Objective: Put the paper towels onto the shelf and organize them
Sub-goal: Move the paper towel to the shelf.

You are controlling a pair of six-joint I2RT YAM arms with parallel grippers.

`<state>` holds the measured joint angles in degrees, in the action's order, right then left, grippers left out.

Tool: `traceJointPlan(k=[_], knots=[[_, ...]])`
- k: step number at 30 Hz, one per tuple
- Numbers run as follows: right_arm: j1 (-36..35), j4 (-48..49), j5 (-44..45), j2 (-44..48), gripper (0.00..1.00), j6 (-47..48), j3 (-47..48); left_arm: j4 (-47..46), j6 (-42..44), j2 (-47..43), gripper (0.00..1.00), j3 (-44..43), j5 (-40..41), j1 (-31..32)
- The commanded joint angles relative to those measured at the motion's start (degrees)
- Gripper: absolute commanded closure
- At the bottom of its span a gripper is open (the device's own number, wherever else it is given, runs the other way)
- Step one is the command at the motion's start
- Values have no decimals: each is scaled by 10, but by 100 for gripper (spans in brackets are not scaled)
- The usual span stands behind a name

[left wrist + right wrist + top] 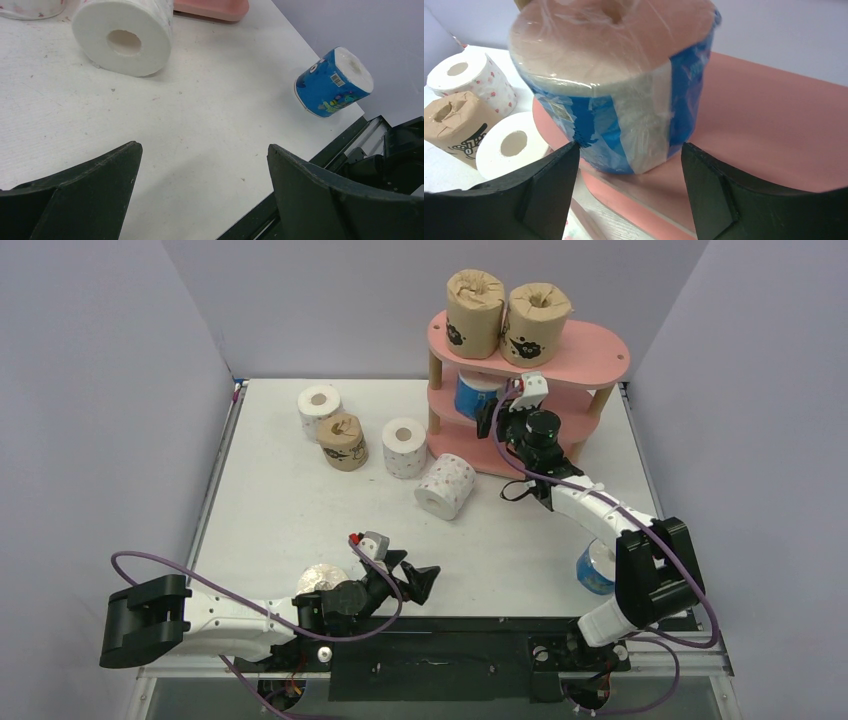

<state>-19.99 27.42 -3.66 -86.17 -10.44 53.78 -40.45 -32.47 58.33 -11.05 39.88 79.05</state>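
Note:
The pink shelf [590, 358] stands at the back right. Two brown paper towels [474, 300] [535, 322] stand on its top board. A blue roll [474, 392] stands on the middle board. My right gripper [497, 418] is closed around it. In the right wrist view the blue roll [624, 85] stands on the pink board [764, 115] held between the right gripper's fingers. My left gripper [415, 573] is open and empty low over the near table; the left wrist view shows it [202, 147] holding nothing.
On the table are a white roll [320, 403], a brown roll [343, 441], a white roll [404, 447] and a pink-dotted roll on its side [446, 485]. A blue roll [594, 570] lies by the right arm's base, and a wrapped roll [320, 580] sits beside the left arm.

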Motion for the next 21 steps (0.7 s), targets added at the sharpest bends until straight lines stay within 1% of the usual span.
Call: traceJointPlan(k=[1,21], knots=[[-6,29,-7,-21,30,12,42,-16,11,0,4,-9,12,1],[-30,32,-24,-66,30,8,74,-26,17,13,4,-9,17,0]])
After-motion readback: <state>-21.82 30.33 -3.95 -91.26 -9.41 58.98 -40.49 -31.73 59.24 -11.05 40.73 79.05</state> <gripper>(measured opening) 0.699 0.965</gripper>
